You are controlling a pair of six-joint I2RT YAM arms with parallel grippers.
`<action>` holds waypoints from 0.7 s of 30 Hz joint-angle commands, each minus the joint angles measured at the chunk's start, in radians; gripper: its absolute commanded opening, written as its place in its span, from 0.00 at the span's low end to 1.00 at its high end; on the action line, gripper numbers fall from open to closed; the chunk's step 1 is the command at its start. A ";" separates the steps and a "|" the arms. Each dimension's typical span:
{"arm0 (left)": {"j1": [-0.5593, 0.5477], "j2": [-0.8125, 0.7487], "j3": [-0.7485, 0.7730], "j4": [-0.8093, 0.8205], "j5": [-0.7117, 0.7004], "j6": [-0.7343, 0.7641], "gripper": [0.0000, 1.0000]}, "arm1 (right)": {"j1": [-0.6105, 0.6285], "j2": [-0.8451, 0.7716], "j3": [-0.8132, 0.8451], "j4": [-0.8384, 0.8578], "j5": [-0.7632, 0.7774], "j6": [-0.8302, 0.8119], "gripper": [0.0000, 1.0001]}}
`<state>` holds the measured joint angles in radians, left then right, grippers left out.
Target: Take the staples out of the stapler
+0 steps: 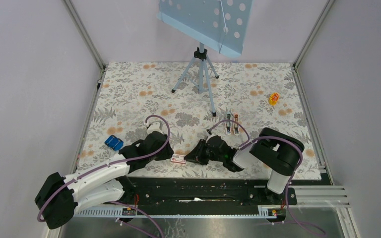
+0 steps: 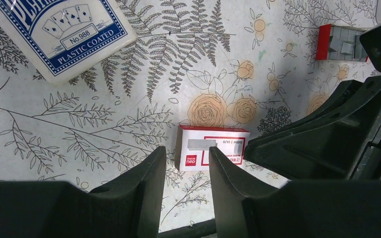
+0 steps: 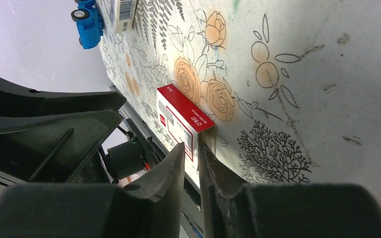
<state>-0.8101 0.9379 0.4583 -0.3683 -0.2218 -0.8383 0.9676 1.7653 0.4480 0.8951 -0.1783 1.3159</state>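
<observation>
I cannot make out the pale-pink stapler for certain. Two small slim pale items (image 1: 232, 129) lie behind my right gripper, too small to identify. A short grey strip shape (image 2: 202, 144) shows on top of a red-and-white staple box (image 2: 213, 148); I cannot tell whether it is loose staples or print. My left gripper (image 2: 186, 158) is open and empty, hovering just short of that box. My right gripper (image 3: 191, 147) is almost closed, with its tips at the box's end (image 3: 178, 116). Nothing shows between them. In the top view the box (image 1: 178, 158) lies between the left gripper (image 1: 155, 144) and the right gripper (image 1: 197, 154).
A blue playing-card box (image 2: 54, 29) lies to the left (image 1: 113, 142), with a blue toy car (image 3: 87, 17) by it. A red open tray of grey staple strips (image 2: 342, 42) sits by my right gripper. A tripod (image 1: 201, 74) stands at the back. A yellow item (image 1: 274, 99) lies far right.
</observation>
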 commanded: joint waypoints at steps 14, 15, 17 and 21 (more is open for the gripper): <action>0.005 -0.007 0.028 0.008 -0.026 0.007 0.41 | 0.008 0.013 0.023 0.097 -0.010 0.003 0.10; 0.005 -0.008 0.029 0.009 -0.026 0.007 0.41 | 0.007 0.011 0.022 0.103 -0.010 -0.001 0.09; 0.005 -0.006 0.032 0.009 -0.027 0.009 0.41 | 0.008 0.010 0.023 0.117 -0.012 -0.016 0.07; 0.005 -0.002 0.035 0.008 -0.024 0.010 0.41 | 0.004 0.010 0.018 0.142 -0.011 -0.040 0.05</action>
<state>-0.8101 0.9379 0.4583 -0.3683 -0.2234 -0.8379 0.9676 1.7847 0.4652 0.9649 -0.1860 1.3140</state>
